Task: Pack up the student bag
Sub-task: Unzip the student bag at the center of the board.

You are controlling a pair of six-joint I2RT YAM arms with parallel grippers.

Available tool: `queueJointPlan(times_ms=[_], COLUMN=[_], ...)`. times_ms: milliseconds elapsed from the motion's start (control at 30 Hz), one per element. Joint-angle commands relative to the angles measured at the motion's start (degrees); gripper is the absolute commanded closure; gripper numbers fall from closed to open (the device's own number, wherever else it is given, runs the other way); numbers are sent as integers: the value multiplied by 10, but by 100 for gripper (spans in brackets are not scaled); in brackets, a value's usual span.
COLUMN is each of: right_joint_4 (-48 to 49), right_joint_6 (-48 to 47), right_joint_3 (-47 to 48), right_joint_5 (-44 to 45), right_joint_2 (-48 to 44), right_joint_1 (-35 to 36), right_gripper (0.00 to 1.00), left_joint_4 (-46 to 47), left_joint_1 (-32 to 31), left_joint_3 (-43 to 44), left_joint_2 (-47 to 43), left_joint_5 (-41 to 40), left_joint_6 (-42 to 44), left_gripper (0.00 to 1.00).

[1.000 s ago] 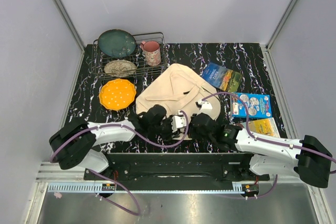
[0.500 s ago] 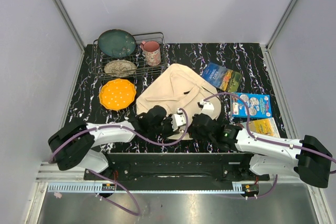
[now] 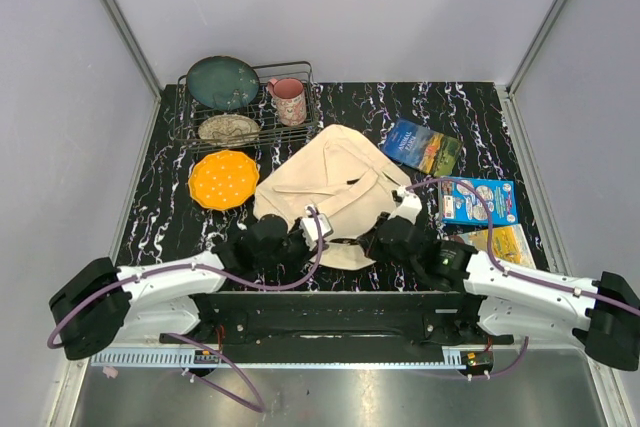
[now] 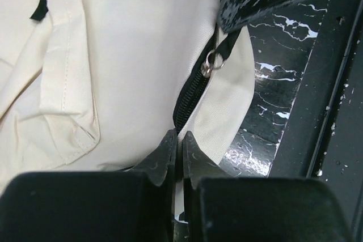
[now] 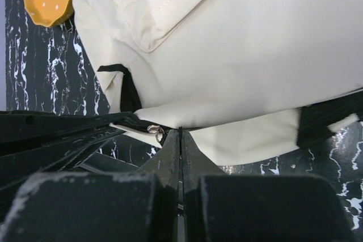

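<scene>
The top external camera looks steeply down from above the near edge over the whole table (image 3: pixel 480 107). Both wrist cameras sit very close to the near edge of the student bag (image 4: pixel 113 55), probably sharing its zipper (image 4: pixel 187 94).

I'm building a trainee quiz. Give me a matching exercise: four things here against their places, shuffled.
Things: 1 orange plate; 2 pink mug; 3 student bag; 4 blue book.
Places: A inside the wire rack; B right of the bag, toward the back; C on the table just in front of the rack; D middle of the table.
Pairs: 1-C; 2-A; 3-D; 4-B.
</scene>
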Motion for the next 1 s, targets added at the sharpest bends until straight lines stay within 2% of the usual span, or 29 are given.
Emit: queueJointPlan(times_ms=[0,233,433,600,767,800,833,867,933,967], right_joint_4=[-50,-58,-66,-70,-69,-66,-61,-50,-38,-33], right_joint_6=[1,3,-29,-63,-80,-84,-93,-99,-116,-118], right_joint_3=[-15,-29,-24,-12,-2,-1,-3,-3,-4,-4], right_joint_5=[53,52,31,22,19,13,5,-17,-42,-60], right_joint_2=[-22,-42,-47,-36,-32,-35,-39,-48,-54,-57], right_joint_1=[-14,-41,-106,-168,-181,-181,-181,-181,-181,-180], right_gripper=[100,100,100,100,100,100,100,100,100,100], left_joint_4=[20,3,8,-9,-25,-26,-26,-26,-25,-24], left_joint_1=[6,8,15,26,35,36,35,35,36,35], left_joint_3=[-33,-55,-80,-85,-90,-89,-86,-81,-66,-59], left_joint_2=[-42,-97,-139,-173,-209,-217,-221,-221,-217,-214], left_joint_5=[-72,-120,-165,-169,-164,-150,-119,-104,-56,-42], left_joint_6=[-25,-34,-65,-96,-119,-119,-119,-124,-133,-136], left_gripper=[100,100,100,100,100,97,75,58,39,35])
